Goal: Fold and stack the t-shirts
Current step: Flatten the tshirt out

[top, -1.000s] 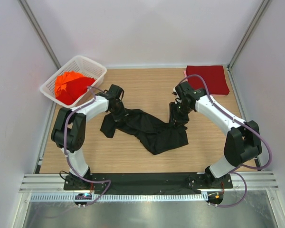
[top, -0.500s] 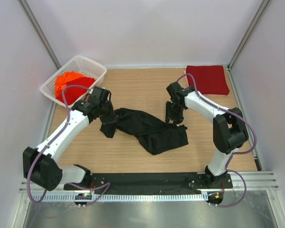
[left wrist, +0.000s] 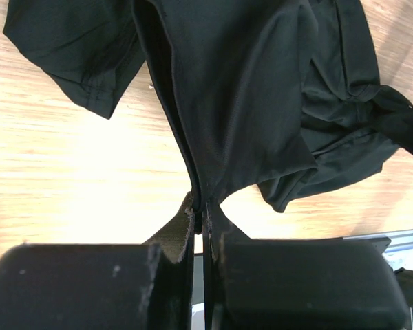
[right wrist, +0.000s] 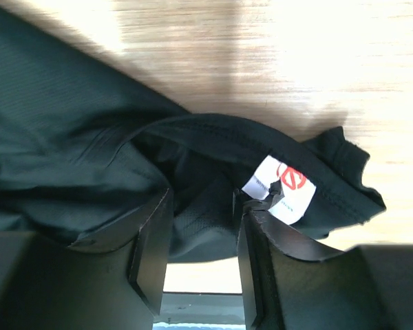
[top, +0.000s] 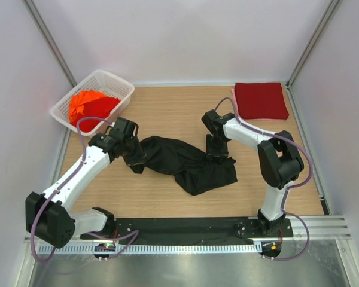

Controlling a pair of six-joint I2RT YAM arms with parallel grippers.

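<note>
The black t-shirt lies crumpled across the middle of the wooden desk, running from about 9 o'clock near the left arm to about 4 o'clock, where its widest part bunches. The left tool sits at the 9 o'clock end of the shirt. In the left wrist view its fingers are pressed together, pinching a thin ridge of black cloth that fans out from the pinch, with a short sleeve lying flat on the wood at 10 o'clock in that view. The right tool stands over the shirt's 2 o'clock edge. In its own wrist view the fingers are spread apart, with loose black cloth in the gap between them and a white label bearing a red mark just beyond the right-hand finger. A dark red t-shirt lies folded flat in the desk's 1 o'clock corner, well apart from the black one. Orange-red t-shirts are heaped in the white lattice basket at 10 o'clock.
</note>
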